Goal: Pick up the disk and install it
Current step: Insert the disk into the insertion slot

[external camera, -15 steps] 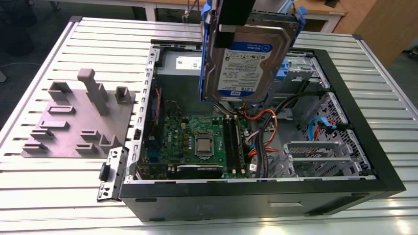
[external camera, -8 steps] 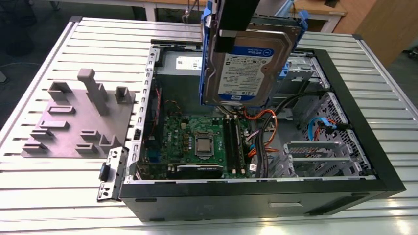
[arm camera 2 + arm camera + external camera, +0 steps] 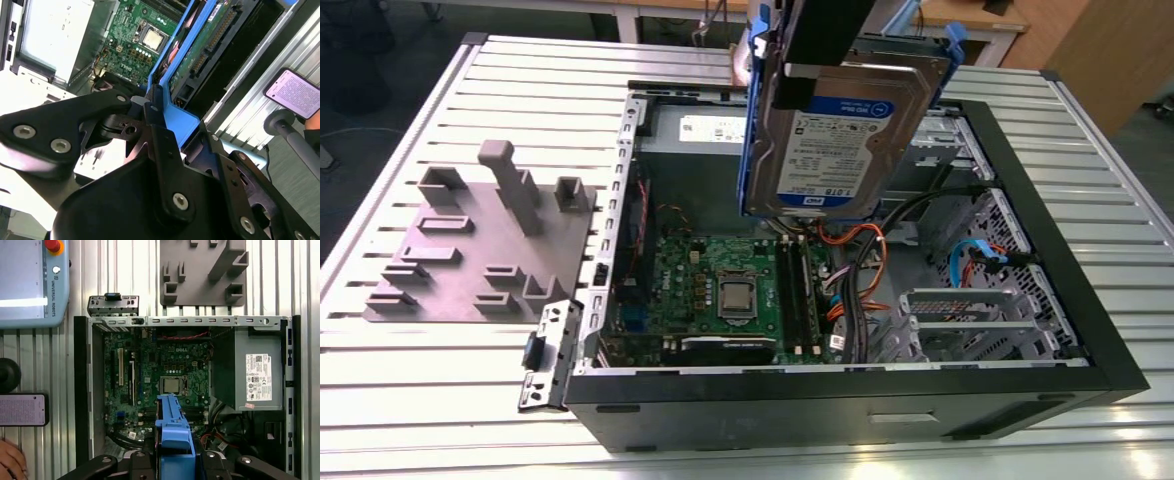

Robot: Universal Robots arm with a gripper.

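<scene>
The disk (image 3: pixel 838 140), a silver hard drive with a white-and-blue label in a blue carrier frame, hangs on edge above the open computer case (image 3: pixel 1067 300), over its back middle. My gripper (image 3: pixel 817 62) is shut on the disk's upper end. In the second wrist view the black fingers (image 3: pixel 159 131) clamp the blue frame (image 3: pixel 172 80), with the drive's circuit board beside it. In the first wrist view the blue carrier (image 3: pixel 172 432) juts out from the gripper (image 3: pixel 172 462) over the motherboard (image 3: pixel 150 375).
Inside the case are the motherboard (image 3: pixel 727 290), a grey power supply (image 3: pixel 257 377), loose cables (image 3: pixel 854 250) and a metal drive cage (image 3: pixel 974 325). A grey fixture block (image 3: pixel 480 240) lies at the exterior view's left. A teach pendant (image 3: pixel 27 282), a phone (image 3: pixel 22 410) and a hand (image 3: pixel 10 460) are beside the case.
</scene>
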